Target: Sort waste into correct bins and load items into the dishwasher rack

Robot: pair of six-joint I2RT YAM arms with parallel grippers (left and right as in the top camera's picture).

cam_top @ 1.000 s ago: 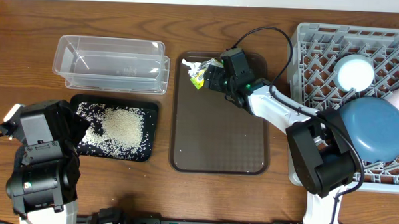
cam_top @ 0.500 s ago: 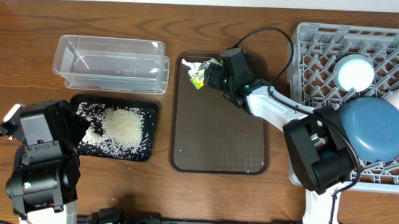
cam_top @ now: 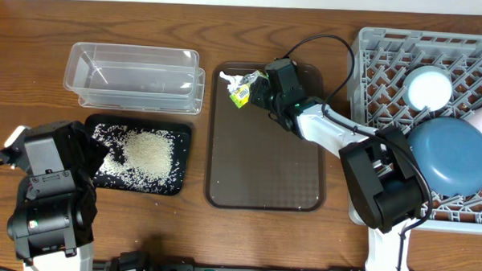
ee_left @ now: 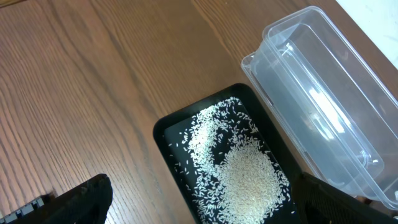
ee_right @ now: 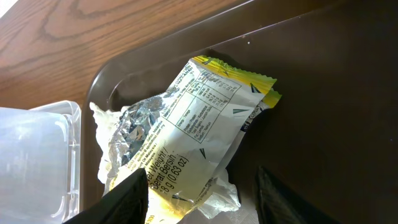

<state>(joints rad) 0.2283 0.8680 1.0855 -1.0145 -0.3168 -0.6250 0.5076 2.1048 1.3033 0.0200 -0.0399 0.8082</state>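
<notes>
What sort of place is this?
Probably a lab mock-up of kitchen cleanup: large grey plastic dishwasher rack, brown rectangular serving tray with a crumpled white wrapper, loose white rice on a shallow black tray.

Rice (cam_top: 148, 152) lies in black tray (cam_top: 183, 132); crumpled wrapper (cam_top: 240, 89) on brown tray (cam_top: 264, 160).

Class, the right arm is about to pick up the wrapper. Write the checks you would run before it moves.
1. Crumpled white wrapper with yellow-green print lies between the fingers of the right gripper: ok.
2. Jaws closed on it: not ok, both fingers are still wide open.
3. Clear plastic rectangular tub empty: ok.
4. Left arm away from tub: ok.
</notes>
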